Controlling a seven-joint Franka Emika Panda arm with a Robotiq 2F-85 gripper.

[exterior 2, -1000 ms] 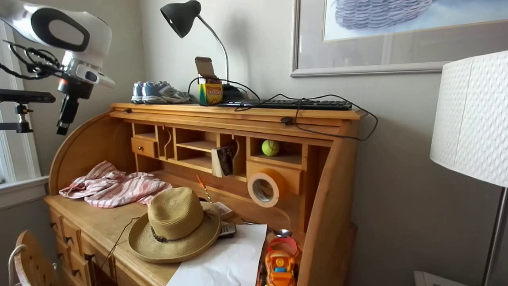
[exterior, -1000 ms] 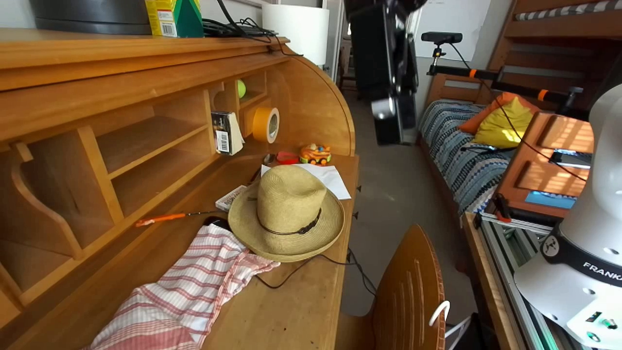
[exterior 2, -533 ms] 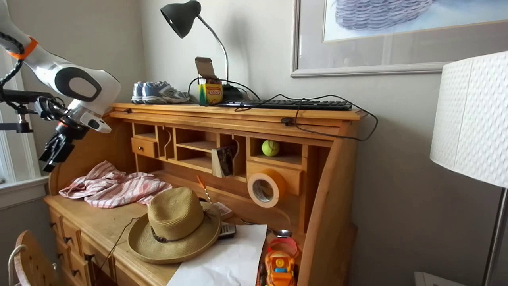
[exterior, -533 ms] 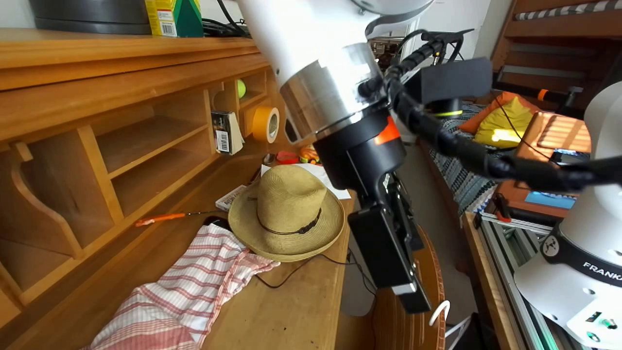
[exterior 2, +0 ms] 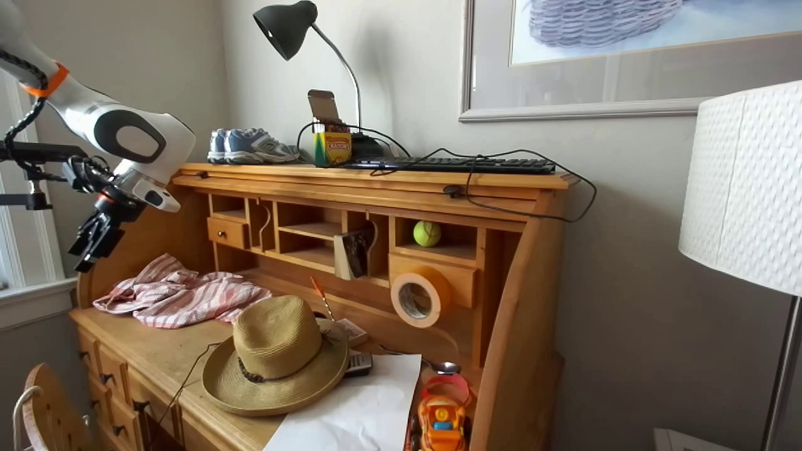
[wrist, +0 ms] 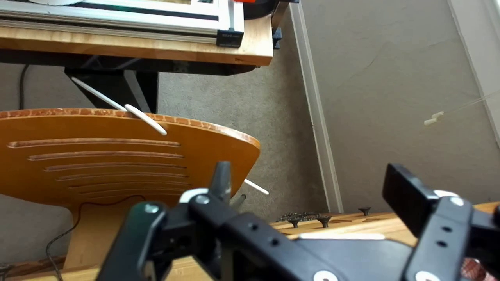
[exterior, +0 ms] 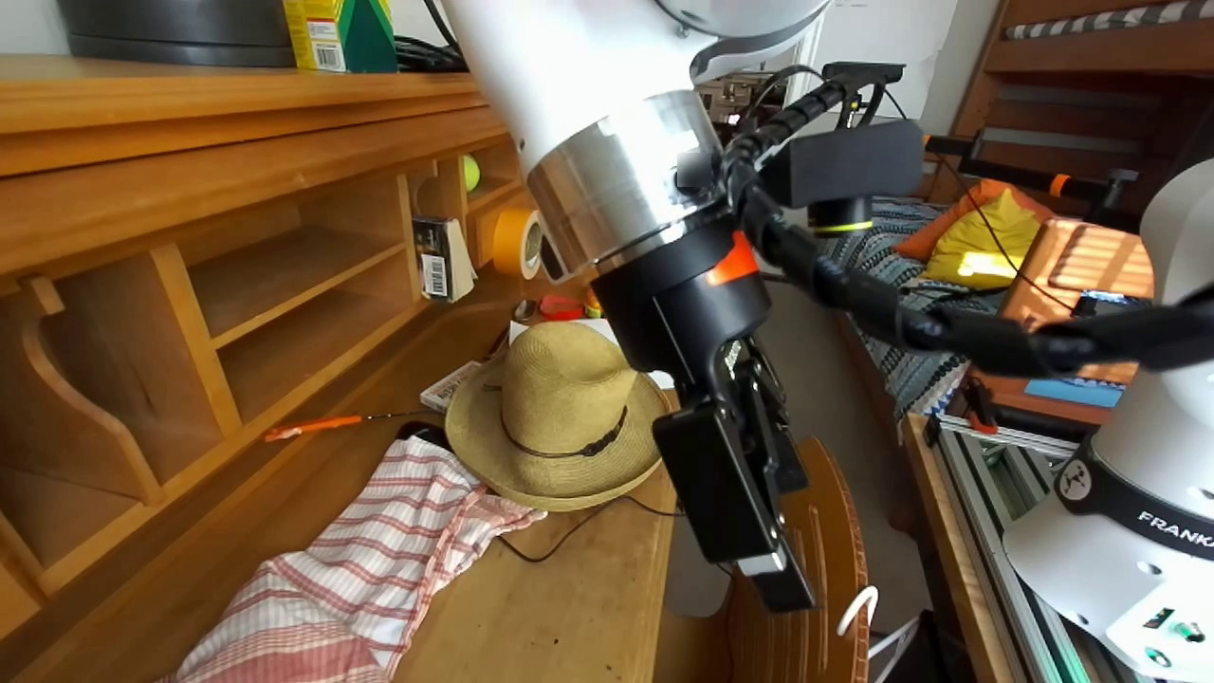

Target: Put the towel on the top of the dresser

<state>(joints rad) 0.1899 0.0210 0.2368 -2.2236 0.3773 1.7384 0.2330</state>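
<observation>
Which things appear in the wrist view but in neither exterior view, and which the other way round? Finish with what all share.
Only the wrist view: a small pale cord end.

Only the exterior views: the straw hat, tennis ball, tape roll and book, all in both.

Shared: the pincer, the wooden chair and part of the dresser. A reddish patch at the wrist view's lower right may be the towel, but too little shows to be sure.

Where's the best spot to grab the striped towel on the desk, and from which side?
I'd pinch the striped towel by its raised fold, clear of the straw hat, coming down from above and from the front of the roll-top desk. That fold seems to peak above the rest, which lies bunched, and cubbies line the back.
</observation>
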